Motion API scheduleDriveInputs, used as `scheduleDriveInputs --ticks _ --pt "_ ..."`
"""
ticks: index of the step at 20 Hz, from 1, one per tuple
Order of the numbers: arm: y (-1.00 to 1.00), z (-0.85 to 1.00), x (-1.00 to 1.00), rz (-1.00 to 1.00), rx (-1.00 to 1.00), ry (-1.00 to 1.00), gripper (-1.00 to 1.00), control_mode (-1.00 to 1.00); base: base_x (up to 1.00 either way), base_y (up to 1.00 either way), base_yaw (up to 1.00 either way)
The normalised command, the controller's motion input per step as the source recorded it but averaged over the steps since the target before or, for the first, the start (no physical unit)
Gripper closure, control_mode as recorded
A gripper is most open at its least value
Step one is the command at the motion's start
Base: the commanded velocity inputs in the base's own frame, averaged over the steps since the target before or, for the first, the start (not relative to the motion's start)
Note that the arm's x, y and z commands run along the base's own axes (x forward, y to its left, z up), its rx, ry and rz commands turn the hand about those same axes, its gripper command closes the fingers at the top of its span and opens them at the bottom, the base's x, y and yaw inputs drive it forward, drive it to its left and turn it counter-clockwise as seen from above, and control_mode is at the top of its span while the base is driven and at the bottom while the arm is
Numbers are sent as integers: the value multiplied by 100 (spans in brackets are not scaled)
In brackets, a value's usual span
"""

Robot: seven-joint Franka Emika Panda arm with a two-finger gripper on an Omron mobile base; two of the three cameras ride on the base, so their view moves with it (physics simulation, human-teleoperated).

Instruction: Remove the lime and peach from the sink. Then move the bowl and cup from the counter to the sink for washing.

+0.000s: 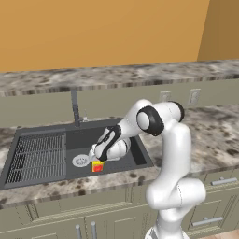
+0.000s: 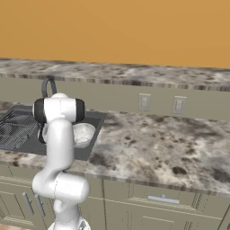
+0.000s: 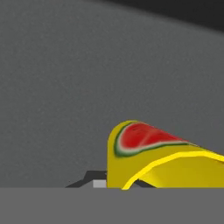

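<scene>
Nearest the hand camera, the cup (image 3: 166, 162) fills the lower right: a yellow cylinder with a watermelon-slice print, lying against the dark grey floor of the sink (image 3: 65, 87). From the left base view the same cup (image 1: 97, 166) sits low in the basin, right under the gripper (image 1: 99, 158), whose jaws are pressed nearly together and, as far as I can judge, pinching the cup's wall or rim. It looks delivered but not yet let go.

Just behind the hand, the silvery-white bowl (image 2: 83, 134) already rests inside the sink at its right end, close to the round drain (image 1: 80, 160).

Farther left, the ribbed drainer (image 1: 39, 156) is bare; no lime or peach can be made out in the basin, so the fruit step appears done. Only releasing the cup seems left.
</scene>
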Motion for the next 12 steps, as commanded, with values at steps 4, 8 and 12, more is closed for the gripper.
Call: scheduleDriveInputs --ticks 4,8,12 --pt "14 -11 -5 3 0 0 100 -100 0 0 0" --pt "12 -9 -12 3 0 0 100 -100 0 0 0" --pt "3 -10 -7 2 0 1 100 -100 0 0 0"
